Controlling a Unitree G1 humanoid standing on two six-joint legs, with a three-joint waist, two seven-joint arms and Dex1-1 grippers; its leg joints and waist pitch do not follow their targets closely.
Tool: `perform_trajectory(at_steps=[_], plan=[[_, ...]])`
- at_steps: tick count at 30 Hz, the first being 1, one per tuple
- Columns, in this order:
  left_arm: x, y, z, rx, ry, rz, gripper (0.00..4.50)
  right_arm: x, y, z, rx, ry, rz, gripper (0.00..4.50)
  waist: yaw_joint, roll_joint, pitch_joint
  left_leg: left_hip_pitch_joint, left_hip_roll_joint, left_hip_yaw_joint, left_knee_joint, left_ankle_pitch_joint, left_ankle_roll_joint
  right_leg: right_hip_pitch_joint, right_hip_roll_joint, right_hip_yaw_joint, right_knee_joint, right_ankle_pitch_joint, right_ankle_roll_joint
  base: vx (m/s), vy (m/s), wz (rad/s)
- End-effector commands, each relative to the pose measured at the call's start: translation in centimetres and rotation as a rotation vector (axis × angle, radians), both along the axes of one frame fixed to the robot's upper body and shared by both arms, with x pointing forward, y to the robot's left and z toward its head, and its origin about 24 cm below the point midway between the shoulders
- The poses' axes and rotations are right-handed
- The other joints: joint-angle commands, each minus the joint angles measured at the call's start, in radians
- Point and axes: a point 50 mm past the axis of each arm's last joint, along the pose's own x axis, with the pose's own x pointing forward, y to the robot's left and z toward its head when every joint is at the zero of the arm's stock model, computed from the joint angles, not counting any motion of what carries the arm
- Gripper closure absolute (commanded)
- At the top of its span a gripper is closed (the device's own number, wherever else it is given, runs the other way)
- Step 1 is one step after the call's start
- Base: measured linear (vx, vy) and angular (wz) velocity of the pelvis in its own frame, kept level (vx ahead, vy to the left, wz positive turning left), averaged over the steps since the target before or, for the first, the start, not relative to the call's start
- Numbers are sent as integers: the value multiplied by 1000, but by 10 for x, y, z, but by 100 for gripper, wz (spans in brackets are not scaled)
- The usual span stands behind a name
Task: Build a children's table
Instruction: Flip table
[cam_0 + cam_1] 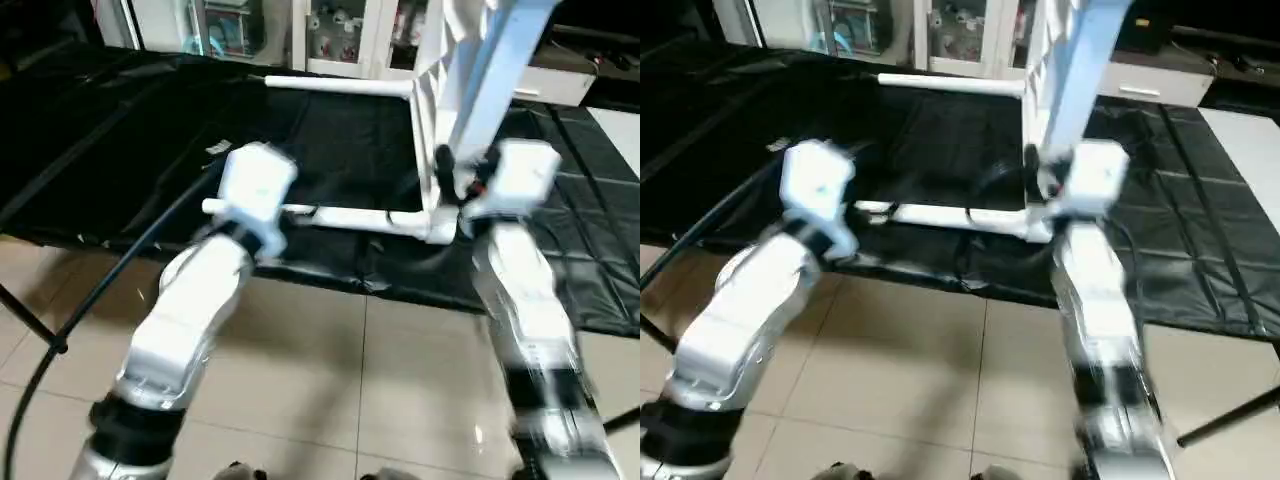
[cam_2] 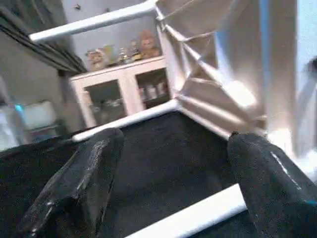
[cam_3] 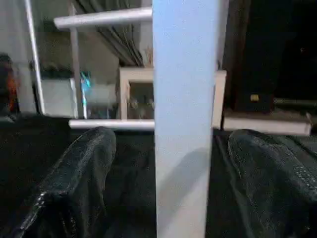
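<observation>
Both claws, left (image 1: 222,207) and right (image 3: 168,144), gape empty; tabletop (image 1: 440,100) looks light, stiff, slick, so I'd grab a leg (image 1: 350,216).

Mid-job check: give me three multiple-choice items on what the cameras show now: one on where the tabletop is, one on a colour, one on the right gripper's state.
1. Where is the tabletop?
A. Flat on the floor tiles
B. Standing on its edge on the work table
C. Lifted in the left gripper

2. What colour is the work table's cover?
A. Black
B. Red
C. Yellow

3. How is the right gripper?
A. Shut with nothing in it
B. Clamped tight on a leg
C. Open, a finger on either side of the tabletop's edge

Answers:
1 B: the white tabletop stands upright on the work table, with legs pointing sideways.
2 A: the cover is black all over.
3 C: in the right wrist view the right gripper has its fingers spread, clear of the tabletop's edge between them.
</observation>
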Motion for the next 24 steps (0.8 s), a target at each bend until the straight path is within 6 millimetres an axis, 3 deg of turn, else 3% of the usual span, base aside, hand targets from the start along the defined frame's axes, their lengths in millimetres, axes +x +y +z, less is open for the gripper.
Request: perform_trajectory(at_steps=[1, 2, 3, 4, 6, 9, 10, 11, 12, 13, 16, 17, 20, 22, 23, 24], plan=[[-1, -3, 13, 15, -67, -27, 68, -13, 3, 13, -19, -82, 48, 51, 1, 13, -73, 33, 55, -38, -103, -283, -48, 48, -38, 40, -90, -218, -129, 0, 0, 0], [0, -3, 20, 47, -109, -44, 31, -22, 5, 14, -39, -102, 62, 47, -4, 11, -72, 30, 54, -41, -105, -297, -55, 47, -38, 39, -90, -241, -125, 0, 0, 0], [1, -4, 28, 94, -139, -75, 31, -31, 8, 14, -49, -110, 79, 47, -2, 8, -71, 29, 53, -41, -107, -304, -56, 47, -38, 39, -96, -260, -116, 0, 0, 0], [4, -5, 36, 171, -183, -93, 31, -37, 11, 12, -48, -106, 94, 47, 1, 11, -71, 37, 53, -40, -105, -309, -53, 37, -35, 42, -100, -261, -103, 0, 0, 0], [9, -5, 45, 247, -224, -101, 12, -43, 15, 10, -41, -94, 108, 47, -7, 13, -71, 28, 53, -49, -112, -311, -64, 47, -40, 39, -93, -260, -112, 0, 0, 0], [23, -5, 61, 386, -307, -76, 12, -43, 29, -3, -41, -10, 176, 47, -10, 13, -65, 31, 50, -48, -113, -346, -64, 40, -38, 40, -105, -321, -110, 0, 0, 0], [29, -5, 68, 436, -341, -60, 12, -42, 35, -8, -44, 23, 205, 47, -12, 17, -63, 38, 47, -50, -113, -396, -74, 35, -40, 41, -111, -401, -98, 0, 0, 0], [29, -5, 68, 436, -341, -60, 12, -42, 35, -8, -44, 23, 205, 47, -15, 18, -63, 37, 47, -57, -115, -417, -84, 39, -44, 39, -117, -461, -81, 0, 0, 0], [36, -3, 78, 482, -384, -23, 12, -41, 40, -12, -50, 47, 231, 47, -17, 12, -63, 35, 47, -58, -115, -419, -85, 39, -45, 40, -119, -471, -76, 0, 0, 0], [44, 0, 88, 523, -431, 21, 12, -40, 45, -14, -52, 70, 254, 47, -14, 15, -67, 40, 47, -61, -113, -416, -90, 36, -47, 41, -118, -469, -77, 0, 0, 0], [51, 2, 98, 540, -457, 51, 12, -39, 48, -16, -49, 89, 272, 47, -11, 20, -70, 41, 50, -61, -114, -388, -95, 37, -45, 43, -111, -384, -104, 0, 0, 0], [59, 8, 106, 456, -414, 88, 12, -39, 51, -18, -33, 127, 281, 47, -9, 31, -71, 39, 50, -61, -116, -372, -96, 40, -45, 44, -106, -336, -123, 0, 0, 0], [60, 10, 102, 342, -342, 102, 12, -39, 51, -21, -20, 157, 272, 47, -4, 27, -78, 35, 49, -53, -110, -302, -87, 50, -45, 44, -93, -202, -185, 0, 0, 0], [61, 13, 97, 241, -281, 135, 12, -39, 50, -23, -18, 182, 263, 47, -3, 27, -80, 30, 49, -50, -107, -239, -70, 56, -45, 44, -85, -127, -213, 0, 0, 0], [58, 15, 85, 183, -236, 156, 12, -39, 47, -24, -17, 196, 257, 47, -3, 32, -85, 32, 51, -49, -103, -206, -62, 61, -44, 43, -79, -79, -224, 0, 0, 0], [54, 17, 72, 165, -201, 181, 12, -41, 46, -24, -18, 198, 259, 47, -3, 28, -82, 27, 50, -49, -105, -193, -53, 64, -45, 42, -81, -64, -230, 0, 0, 0]])
